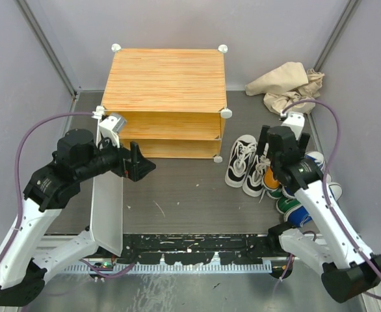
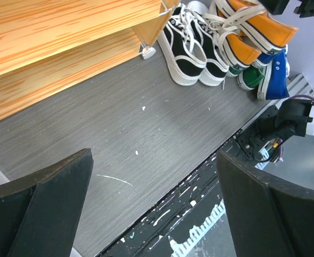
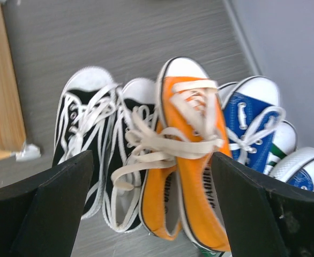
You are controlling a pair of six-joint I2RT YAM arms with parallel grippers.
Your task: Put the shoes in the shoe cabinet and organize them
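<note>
Orange sneakers (image 3: 197,176) heaped beside the black-and-white pair (image 3: 101,144), right of the wood-grain shoe cabinet (image 1: 164,81), its white door (image 1: 107,201) standing open, right gripper (image 3: 151,160) spread wide above them, left gripper (image 2: 154,155) gaping, empty, before the shelf.

Standing at the far middle of the tabletop (image 1: 177,195): shoe cabinet (image 1: 164,78), orange wood-grain top and shelf, white door (image 1: 106,208) hanging open toward the near left. Lying clustered just right of it: shoes, white-and-black pair (image 1: 242,166) sitting upright side by side, orange pair (image 3: 189,160) leaning against it, blue pair (image 3: 251,123) and green pair (image 1: 285,204) crowding beyond.
</note>
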